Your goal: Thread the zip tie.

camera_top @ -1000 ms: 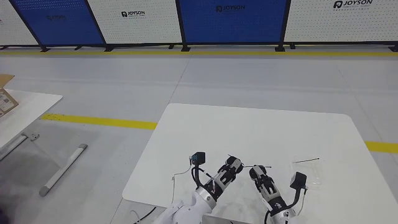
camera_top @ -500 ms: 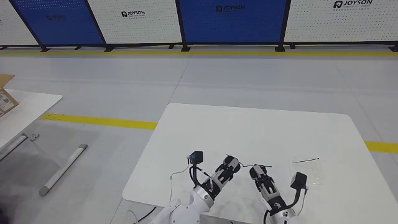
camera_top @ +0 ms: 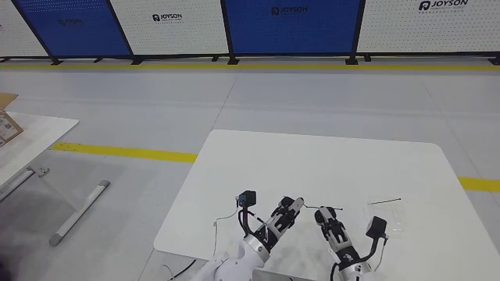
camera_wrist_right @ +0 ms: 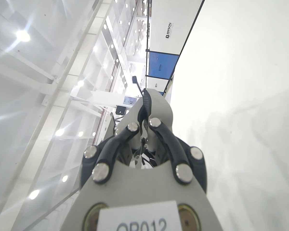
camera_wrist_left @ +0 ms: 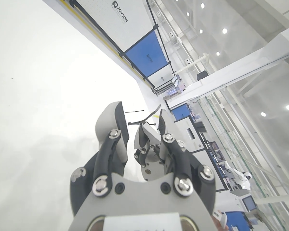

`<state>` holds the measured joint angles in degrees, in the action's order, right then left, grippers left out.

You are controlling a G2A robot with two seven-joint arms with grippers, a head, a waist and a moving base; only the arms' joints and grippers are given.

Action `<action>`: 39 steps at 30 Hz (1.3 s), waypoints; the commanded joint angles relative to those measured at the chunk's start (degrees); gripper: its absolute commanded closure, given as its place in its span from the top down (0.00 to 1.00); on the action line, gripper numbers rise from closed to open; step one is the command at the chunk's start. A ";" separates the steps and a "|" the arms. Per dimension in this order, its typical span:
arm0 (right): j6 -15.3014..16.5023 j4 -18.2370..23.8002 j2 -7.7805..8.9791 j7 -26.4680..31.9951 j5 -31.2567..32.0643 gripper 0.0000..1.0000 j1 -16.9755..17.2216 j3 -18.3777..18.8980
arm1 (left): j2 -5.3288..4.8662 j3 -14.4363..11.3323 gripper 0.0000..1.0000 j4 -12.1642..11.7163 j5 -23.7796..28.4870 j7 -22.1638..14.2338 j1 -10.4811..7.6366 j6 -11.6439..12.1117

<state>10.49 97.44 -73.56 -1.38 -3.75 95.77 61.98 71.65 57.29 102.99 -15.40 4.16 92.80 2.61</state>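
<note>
A thin black zip tie [camera_top: 311,208] is held just above the white table [camera_top: 312,156] near its front edge. My right gripper [camera_top: 320,213] is shut on it, and the tie's square head [camera_wrist_right: 134,79] sticks out past the closed fingertips [camera_wrist_right: 146,94]. My left gripper [camera_top: 290,203] stands open a short way to the left of the tie's free end. In the left wrist view the open left gripper [camera_wrist_left: 140,108] frames the right gripper and the held zip tie [camera_wrist_left: 136,122] beyond it, with nothing between the left fingers.
A second black zip tie [camera_top: 384,200] lies on the table to the right, by a clear plastic bag [camera_top: 393,217]. The same tie [camera_wrist_left: 134,112] lies flat past the grippers. A second white table [camera_top: 31,136] stands far left across the floor.
My left gripper has drawn back slightly toward the table's front edge, away from the tie. The right gripper has hardly moved and keeps its hold.
</note>
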 commanded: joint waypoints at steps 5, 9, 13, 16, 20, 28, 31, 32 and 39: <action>0.12 -0.10 -0.14 0.41 0.09 0.00 0.00 -0.02 | 0.17 -1.08 0.22 -0.60 -1.06 -0.09 -0.50 -0.72; 0.19 -0.15 -0.23 0.59 0.25 0.00 0.05 -0.06 | 0.30 -1.54 0.19 -1.06 -1.14 0.01 -0.98 -1.01; 0.32 -0.08 -0.30 0.75 0.43 0.00 0.20 -0.03 | 0.39 -1.78 0.08 -1.40 -1.02 -0.11 -1.35 -1.27; 0.33 -0.07 -0.36 0.92 0.40 0.00 0.23 0.04 | 0.43 -1.80 0.00 -1.62 -0.86 -0.13 -1.52 -1.30; 0.21 -0.07 -0.43 1.06 0.51 0.00 0.22 0.10 | 0.43 -1.75 0.00 -1.78 -0.93 -0.28 -1.58 -1.37; -0.51 0.68 -0.54 1.53 1.29 0.00 0.39 0.06 | 0.34 -1.88 0.00 -1.35 -2.19 -0.74 -1.44 -1.43; -0.82 0.82 -0.58 1.78 1.42 0.00 0.40 0.09 | 0.31 -1.90 0.00 -1.23 -2.52 -0.83 -1.35 -1.42; -0.86 0.85 -0.59 1.83 1.43 0.00 0.41 0.11 | 0.31 -1.91 0.00 -1.20 -2.62 -0.86 -1.32 -1.42; -1.23 1.12 -0.64 2.53 1.43 0.00 0.52 0.31 | 0.20 -1.86 0.00 -0.80 -3.15 -1.23 -0.94 -1.15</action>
<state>9.31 98.50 -74.20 1.01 -2.35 96.27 62.28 71.87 55.41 102.10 -18.50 3.00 91.79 1.39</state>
